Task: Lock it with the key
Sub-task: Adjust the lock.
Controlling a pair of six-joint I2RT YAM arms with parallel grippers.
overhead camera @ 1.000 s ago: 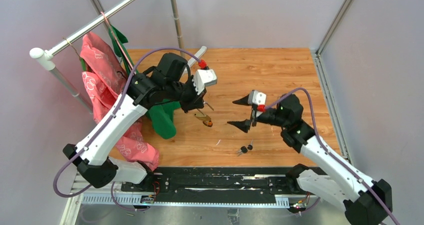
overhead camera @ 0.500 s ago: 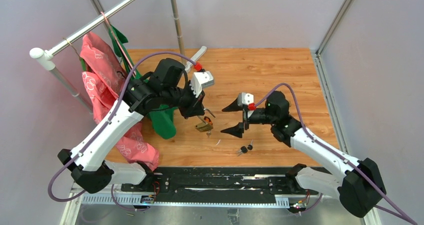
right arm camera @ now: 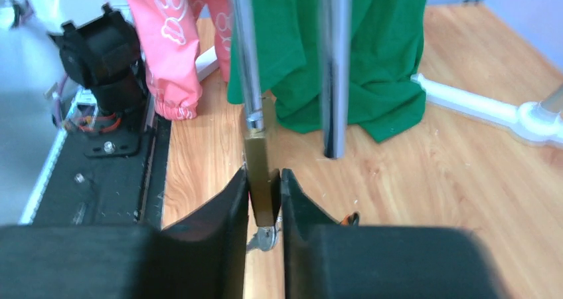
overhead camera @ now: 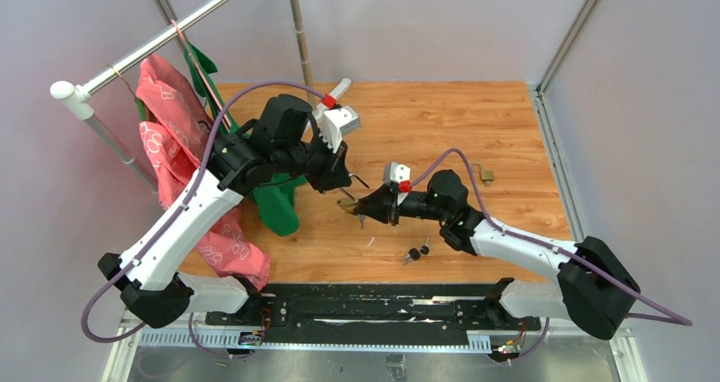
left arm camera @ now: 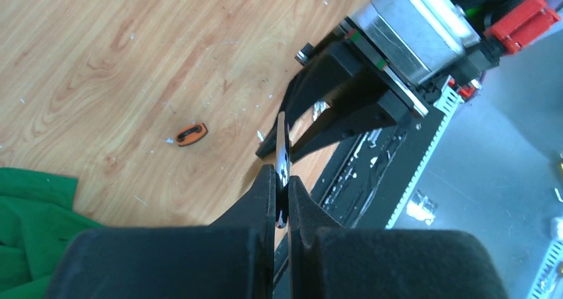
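A brass padlock [overhead camera: 349, 202] hangs by its long chrome shackle [left arm camera: 282, 139] over the middle of the wooden table. My left gripper [left arm camera: 282, 183] is shut on the shackle from above. In the right wrist view the lock's brass body [right arm camera: 261, 169] sits between my right gripper's [right arm camera: 264, 179] fingers, which press on both its sides. A silver key [right arm camera: 265, 239] sticks out under the body. One shackle leg [right arm camera: 243, 60] runs into the body, and the other leg [right arm camera: 334, 66] ends free beside it. From above, my right gripper [overhead camera: 363, 205] reaches in from the right.
A clothes rack on the left carries a pink garment [overhead camera: 178, 136] and a green one [overhead camera: 276, 199]. Two black-headed spare keys [overhead camera: 414, 252] lie near the front edge. A small orange piece [left arm camera: 190, 133] lies on the wood. A metal bit [overhead camera: 486, 175] lies to the right.
My right gripper has moved left from wide open in mid-table and closed on the padlock's body. The left gripper kept hold of the shackle and shifted slightly.
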